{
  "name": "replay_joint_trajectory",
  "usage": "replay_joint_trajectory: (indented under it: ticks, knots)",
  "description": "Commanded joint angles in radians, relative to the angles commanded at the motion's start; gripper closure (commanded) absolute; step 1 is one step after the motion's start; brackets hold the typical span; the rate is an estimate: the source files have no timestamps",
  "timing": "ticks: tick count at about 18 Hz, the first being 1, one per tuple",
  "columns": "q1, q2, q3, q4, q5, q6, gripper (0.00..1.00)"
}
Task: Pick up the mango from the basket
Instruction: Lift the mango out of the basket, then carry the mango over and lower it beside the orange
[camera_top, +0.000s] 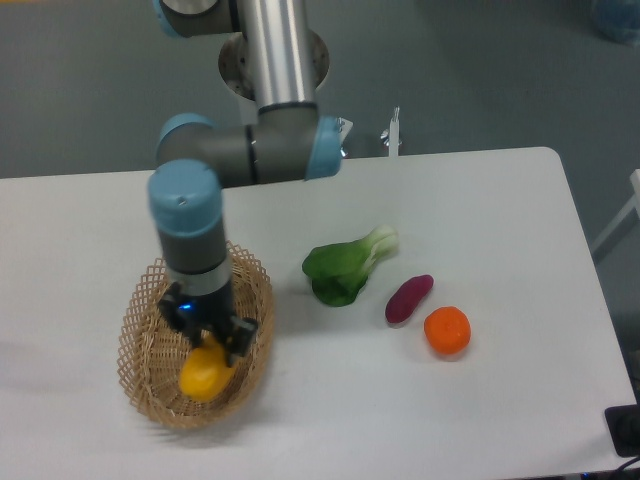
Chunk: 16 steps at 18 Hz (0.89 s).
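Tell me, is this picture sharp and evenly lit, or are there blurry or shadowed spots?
In the camera view, light is soft and even, with faint shadows under the greens and orange; the table shows no harsh glare; everything looks slightly soft, the gripper on the mango included.

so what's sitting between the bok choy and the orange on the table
In the fixed camera view, the purple sweet potato lies between the bok choy and the orange, apart from both, on the white table.
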<state>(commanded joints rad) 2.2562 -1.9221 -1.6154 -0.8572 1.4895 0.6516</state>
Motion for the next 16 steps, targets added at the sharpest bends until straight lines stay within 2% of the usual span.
replay_joint_trajectory:
  ticks: [4,8,10,12,16]
  knots:
    - [0.109,0.028,0.019,-0.072,0.000,0.170,0.49]
    - [0.207,0.040,0.017,-0.095,0.002,0.347,0.49]
    - [0.247,0.041,0.032,-0.126,0.003,0.408,0.49]
    - [0.272,0.041,0.049,-0.158,0.006,0.447,0.49]
    - [0.301,0.038,0.074,-0.178,0.003,0.465,0.49]
